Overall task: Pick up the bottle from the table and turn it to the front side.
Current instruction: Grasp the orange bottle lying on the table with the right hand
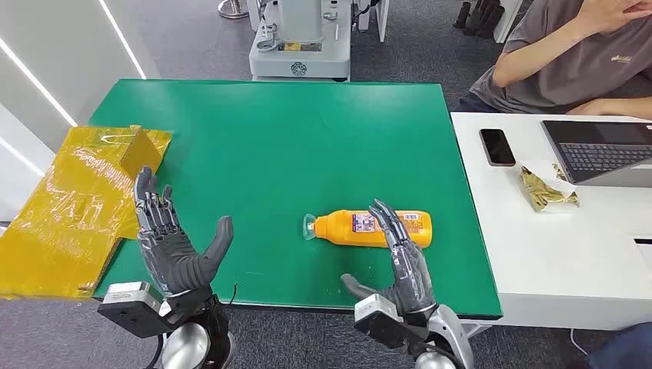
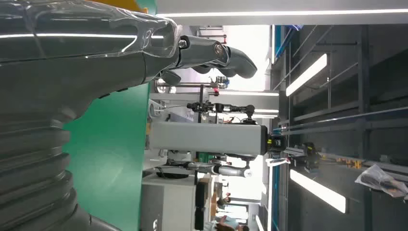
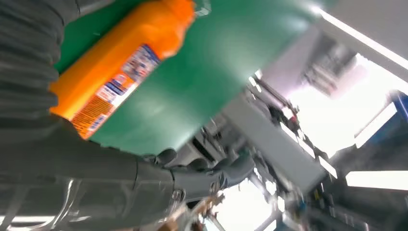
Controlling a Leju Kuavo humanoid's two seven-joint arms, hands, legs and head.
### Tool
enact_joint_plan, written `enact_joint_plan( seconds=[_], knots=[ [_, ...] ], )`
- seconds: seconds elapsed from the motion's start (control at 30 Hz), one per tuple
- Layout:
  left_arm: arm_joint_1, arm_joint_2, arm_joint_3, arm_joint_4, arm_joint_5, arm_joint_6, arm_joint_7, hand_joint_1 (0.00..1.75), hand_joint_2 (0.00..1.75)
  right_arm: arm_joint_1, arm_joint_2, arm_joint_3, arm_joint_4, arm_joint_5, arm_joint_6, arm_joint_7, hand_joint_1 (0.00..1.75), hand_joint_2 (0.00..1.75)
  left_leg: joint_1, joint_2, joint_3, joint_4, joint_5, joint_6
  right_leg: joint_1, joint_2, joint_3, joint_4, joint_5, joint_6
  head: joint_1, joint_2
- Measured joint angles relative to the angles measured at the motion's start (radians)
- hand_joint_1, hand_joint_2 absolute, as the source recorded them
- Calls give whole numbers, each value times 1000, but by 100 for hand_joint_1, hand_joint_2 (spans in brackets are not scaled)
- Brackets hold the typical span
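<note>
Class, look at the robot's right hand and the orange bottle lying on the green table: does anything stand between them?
Nothing visible does. The orange plastic bottle lies on its side on the green table, and the right hand is spread open directly at it, fingertips over its label. The cardboard box covered in yellow tape lies far off beside the left hand.

Dark grey hands (image 1: pixel 173 250), black-jointed fingers (image 1: pixel 388 223), ribbed grey wrist covers, silver arms.

No legible text anywhere. Orange bottle (image 1: pixel 377 228) has a blue-white label with fine print, too small and blurred to read. Logo on the person's grey shirt (image 1: pixel 620 58) is also unreadable.
</note>
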Motion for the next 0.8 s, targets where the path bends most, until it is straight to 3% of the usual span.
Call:
enact_joint_plan(
  seconds=[0.13,0.23,0.37,0.63,0.8],
  knots=[
    [0,1,4,0,0,-16,0,0,175,-79,-77,-23,31,-4,148,53,0,175,0,1,0,0,0,0,0,1,0,0,1,1,0,0],
    [1,2,9,0,-1,-31,4,0,175,-198,-139,-32,101,-25,261,86,0,175,0,1,0,1,1,1,0,1,0,0,2,2,0,0],
    [1,3,14,0,-7,-44,14,0,175,-382,-193,-22,227,-38,341,120,0,175,0,1,0,1,2,3,0,1,0,0,3,2,0,0],
    [0,5,16,0,-6,-63,16,0,175,-646,-245,56,436,-120,499,193,0,175,0,0,-1,1,3,3,0,0,-1,1,3,2,0,0],
    [1,5,16,5,-5,-82,14,0,175,-801,-245,160,599,-149,580,122,0,175,0,-1,-1,1,3,3,0,-1,-1,1,3,2,0,0]
  ],
)
